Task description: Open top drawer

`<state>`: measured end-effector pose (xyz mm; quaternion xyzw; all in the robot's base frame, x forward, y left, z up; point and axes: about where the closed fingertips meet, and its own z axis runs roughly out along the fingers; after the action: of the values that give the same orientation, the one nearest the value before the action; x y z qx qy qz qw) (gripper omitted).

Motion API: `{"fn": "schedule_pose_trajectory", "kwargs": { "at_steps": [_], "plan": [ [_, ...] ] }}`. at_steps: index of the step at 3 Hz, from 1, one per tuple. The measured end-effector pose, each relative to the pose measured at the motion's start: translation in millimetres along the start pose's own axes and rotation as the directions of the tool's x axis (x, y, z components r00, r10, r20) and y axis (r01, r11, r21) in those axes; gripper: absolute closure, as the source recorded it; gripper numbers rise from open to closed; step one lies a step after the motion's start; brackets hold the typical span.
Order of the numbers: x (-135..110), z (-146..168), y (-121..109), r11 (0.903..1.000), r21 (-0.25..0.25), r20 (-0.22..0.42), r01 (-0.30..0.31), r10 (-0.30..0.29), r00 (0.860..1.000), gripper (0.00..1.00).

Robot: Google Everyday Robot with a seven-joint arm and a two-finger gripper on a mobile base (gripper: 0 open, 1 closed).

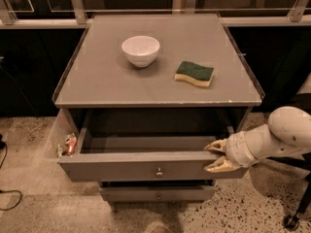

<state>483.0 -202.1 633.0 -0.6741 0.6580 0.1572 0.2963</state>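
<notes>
A: Checking grip: where's the gripper (214,156)?
B: I see it at the right end of the top drawer (121,166) front, fingers (215,145) closed, straddling its upper edge. Drawer's pulled out; front runs left from the fingers, knob (159,172) well left.

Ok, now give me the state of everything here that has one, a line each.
top drawer: open, pulled well out of the cabinet.
gripper: at the right end of the top drawer's front, fingers closed.
lower drawer: pushed in, its front set back behind the top one's.
bowl: upright on the cabinet top.
sponge: lying flat, green side up.
</notes>
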Motion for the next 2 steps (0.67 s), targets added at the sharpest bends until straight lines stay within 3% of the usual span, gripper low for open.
{"fn": "schedule_pose_trajectory", "kwargs": {
  "at_steps": [2],
  "plan": [
    [-0.5,-0.8,7.5,1.0000,0.000,0.001,-0.004,0.004,1.000,0.97]
  ]
}}
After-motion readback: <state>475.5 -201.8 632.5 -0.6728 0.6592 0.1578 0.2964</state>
